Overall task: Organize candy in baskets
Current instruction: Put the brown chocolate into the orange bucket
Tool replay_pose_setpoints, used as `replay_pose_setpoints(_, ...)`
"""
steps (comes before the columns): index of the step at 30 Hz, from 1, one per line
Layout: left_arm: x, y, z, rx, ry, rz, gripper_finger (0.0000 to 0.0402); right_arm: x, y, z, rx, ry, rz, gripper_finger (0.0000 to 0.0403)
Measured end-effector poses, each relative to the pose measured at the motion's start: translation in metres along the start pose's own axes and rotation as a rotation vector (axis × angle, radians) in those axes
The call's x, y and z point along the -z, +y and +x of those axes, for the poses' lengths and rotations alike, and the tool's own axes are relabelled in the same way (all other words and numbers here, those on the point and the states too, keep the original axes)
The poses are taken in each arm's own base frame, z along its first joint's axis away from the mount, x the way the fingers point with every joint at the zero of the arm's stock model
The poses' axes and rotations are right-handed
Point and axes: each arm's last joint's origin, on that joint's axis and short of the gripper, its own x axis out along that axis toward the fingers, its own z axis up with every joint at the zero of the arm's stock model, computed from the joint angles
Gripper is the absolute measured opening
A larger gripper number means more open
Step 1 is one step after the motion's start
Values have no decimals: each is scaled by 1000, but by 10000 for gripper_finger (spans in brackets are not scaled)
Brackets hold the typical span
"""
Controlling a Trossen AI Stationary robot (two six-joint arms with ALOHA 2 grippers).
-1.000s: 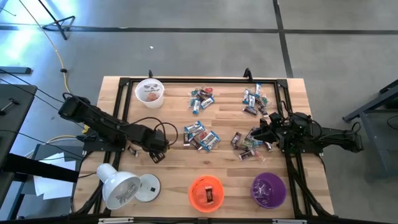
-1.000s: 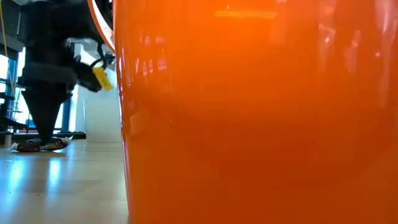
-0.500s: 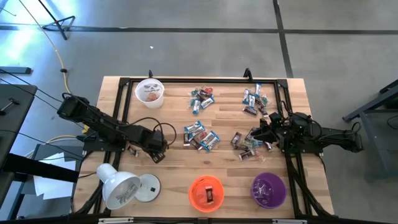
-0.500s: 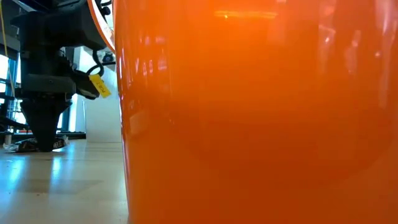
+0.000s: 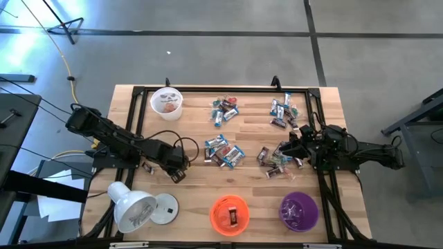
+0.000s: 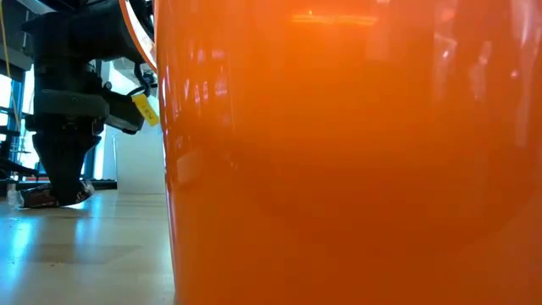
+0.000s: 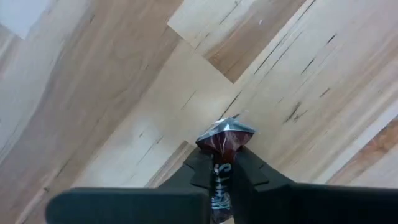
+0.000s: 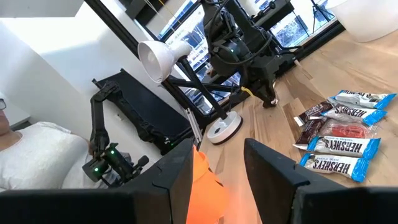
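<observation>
My left gripper [image 5: 177, 173] points down at the wood near the table's left side and is shut on a dark red candy bar [image 7: 224, 140]; the low view shows the same gripper [image 6: 64, 193] on the bar [image 6: 35, 201]. My right gripper [image 8: 219, 186] waits open at the right edge, level, next to a candy pile [image 5: 274, 160]. More candy lies in heaps at the centre [image 5: 223, 151], far centre [image 5: 223, 109] and far right [image 5: 284, 111]. The white basket [image 5: 167, 102] stands far left, and the orange [image 5: 230, 213] and purple [image 5: 299, 210] baskets stand along the near edge. My left gripper pinches the dark red candy bar between its two fingers [image 7: 198, 169], coming from above and pointing down. One crimped end of the wrapper [image 7: 226, 130] sticks out past the fingertips. In the low view the bar sits at table level under the fingers.
A white dome lamp [image 5: 133, 207] with a round base lies at the near left corner. The orange basket's wall [image 6: 356, 152] fills most of the low view. A person in white [image 8: 31, 155] sits beyond the table. Bare wood lies between the left gripper and the orange basket.
My left gripper has stayed over the same spot and has shut on the dark red candy bar, which lay flat on the wood under it a second ago. My right arm has kept still.
</observation>
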Motion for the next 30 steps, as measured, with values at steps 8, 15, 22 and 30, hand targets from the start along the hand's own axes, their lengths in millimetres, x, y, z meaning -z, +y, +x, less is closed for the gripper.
replay_pose_setpoints(8, -13, -20, -20, 103, -25, 79, 38, 0, 0, 0, 1, 0, 0, 138)
replay_pose_setpoints(15, -33, -45, -61, 181, -92, 168, 42, 0, 0, 0, 0, 0, 0, 138)
replay_pose_setpoints(22, -47, -74, -121, 288, -211, 329, 42, 0, 0, 0, 0, 0, 0, 138)
replay_pose_setpoints(30, -51, -103, -151, 489, -400, 409, 42, 0, 0, 0, 0, 0, 0, 138)
